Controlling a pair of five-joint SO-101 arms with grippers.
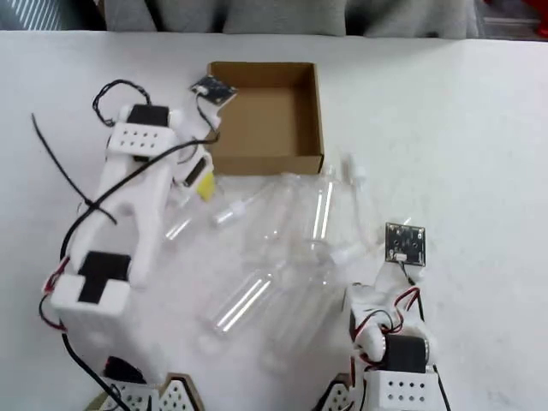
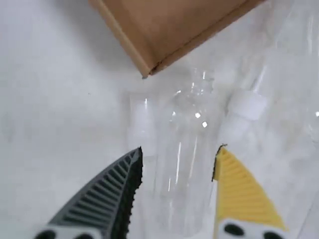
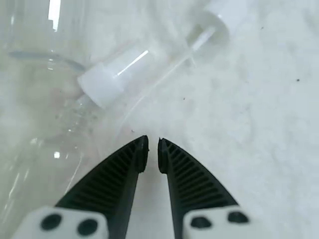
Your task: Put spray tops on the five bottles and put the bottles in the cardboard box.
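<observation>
Cardboard is showing just ahead of the left pincer (image 2: 179, 149): one corner of the box (image 2: 169, 30) is sitting beyond its tips, its walls running off to both sides. Bare white table (image 2: 50, 89) is lying open on the grey finger's side. That pincer is gaping wide, its grey and yellow fingers standing well apart. A clear bottle (image 2: 182, 169) is lying lengthwise under the gap with its neck toward the box corner; whether either finger is touching it cannot be told. On the yellow finger's side a loose white spray top (image 2: 247, 105) is crowding close. From above, the left pincer (image 1: 199, 175) is hanging just beside the box's near wall (image 1: 265, 163), and the bottles (image 1: 248, 295) are lying in a loose heap on the table (image 1: 479, 128), all outside the box, between the two arms. The right pincer (image 3: 152, 142) is showing only a thin slit between its black fingers and is gripping nothing. Ahead of its tips a loose white spray top (image 3: 102, 84) beside a clear bottle is lying slantwise, apart from them, with bare table opening out on one side.
</observation>
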